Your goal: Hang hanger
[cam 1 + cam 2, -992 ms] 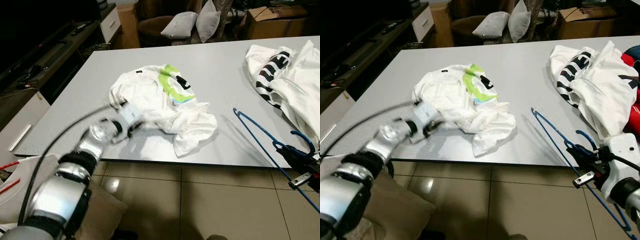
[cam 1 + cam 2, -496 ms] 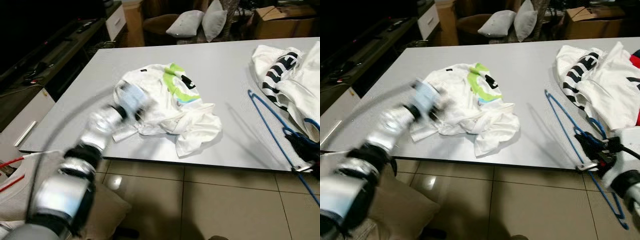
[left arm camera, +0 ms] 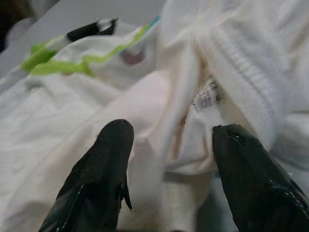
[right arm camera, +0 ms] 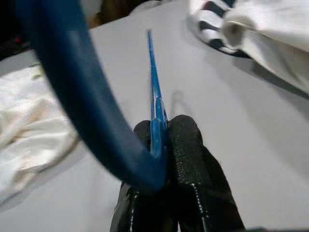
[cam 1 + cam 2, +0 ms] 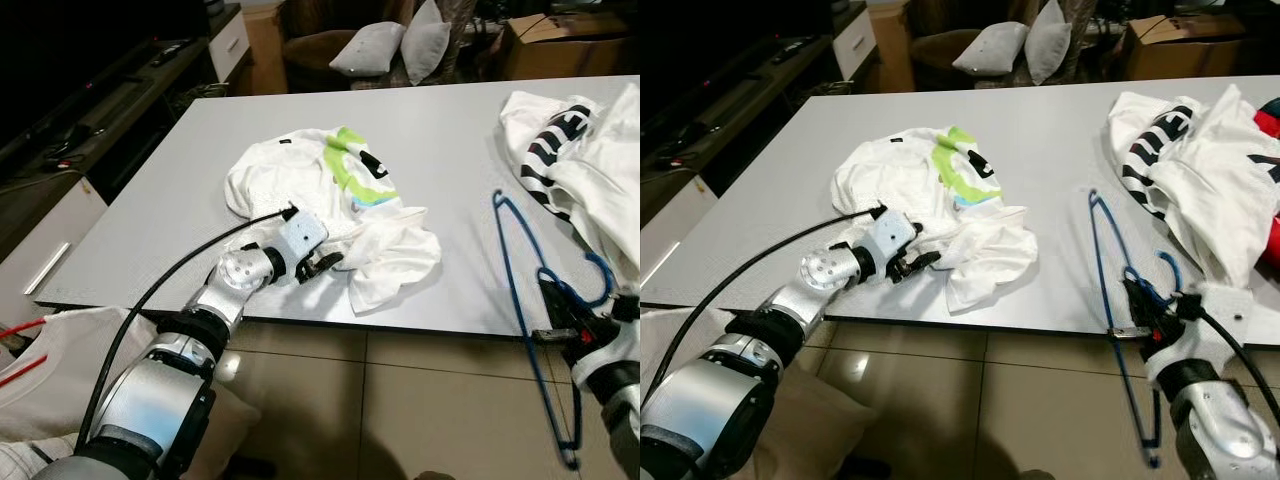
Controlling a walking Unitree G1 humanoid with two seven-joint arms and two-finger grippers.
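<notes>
On the grey worktop (image 5: 170, 190), my left end effector (image 5: 322, 262) has come out of its level, blurred swing of half a second ago and now sits pressed into the near edge of the crumpled white T-shirt (image 5: 330, 200), fingers (image 3: 104, 159) spread wide with the collar and its label bunched just ahead of them, nothing gripped yet. I read this as lining up on the neck opening. My right end effector (image 5: 1140, 315) is clenched on the blue hanger (image 5: 1110, 260) near its hook, the frame now lying straight ahead of it across the worktop edge, well apart from the shirt.
</notes>
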